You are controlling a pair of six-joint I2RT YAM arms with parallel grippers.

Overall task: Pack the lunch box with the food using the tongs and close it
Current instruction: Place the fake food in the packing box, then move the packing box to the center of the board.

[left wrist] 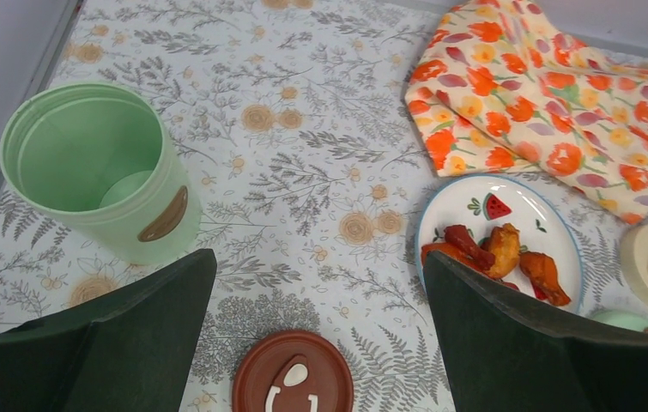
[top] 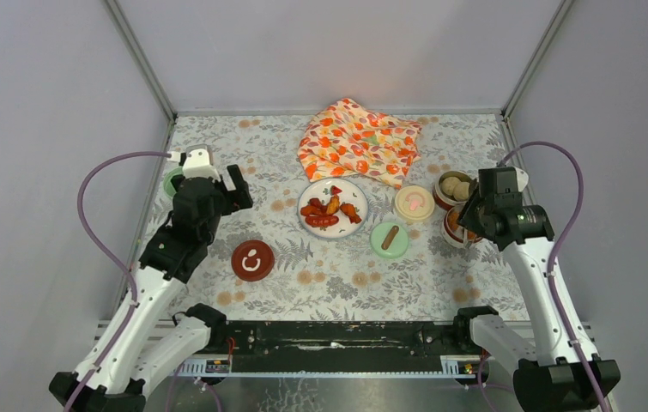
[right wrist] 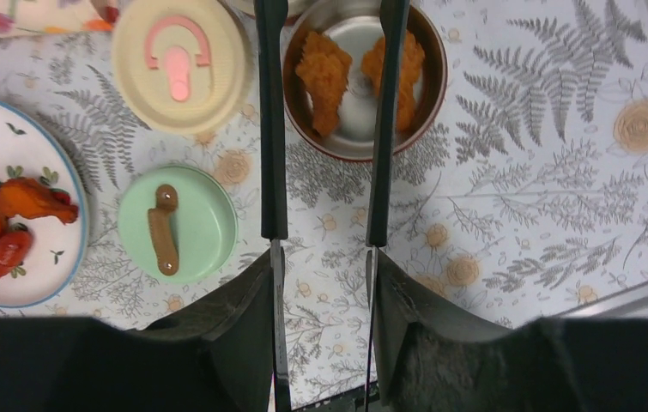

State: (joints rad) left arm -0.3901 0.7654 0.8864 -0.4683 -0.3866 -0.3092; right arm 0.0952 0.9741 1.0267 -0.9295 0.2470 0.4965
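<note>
My right gripper [right wrist: 324, 266] is shut on the tongs [right wrist: 272, 129], whose two dark arms stand apart and reach over a low steel bowl [right wrist: 438, 81]. That bowl holds two orange fried chunks [right wrist: 324, 69]. Beside it, a second steel bowl [top: 455, 187] holds pale beige balls. More orange-red food [top: 330, 210] lies on the white plate [left wrist: 475, 202]. The tall mint-green pot [left wrist: 97, 172] stands empty at the far left. My left gripper [left wrist: 320, 266] hangs open over the table, above the dark red lid [left wrist: 293, 378].
A green lid [right wrist: 178, 225] and a cream lid [right wrist: 181, 60] lie between the plate and the steel bowls. An orange flower-patterned cloth [top: 359, 140] lies crumpled at the back. Grey walls close in the table on three sides.
</note>
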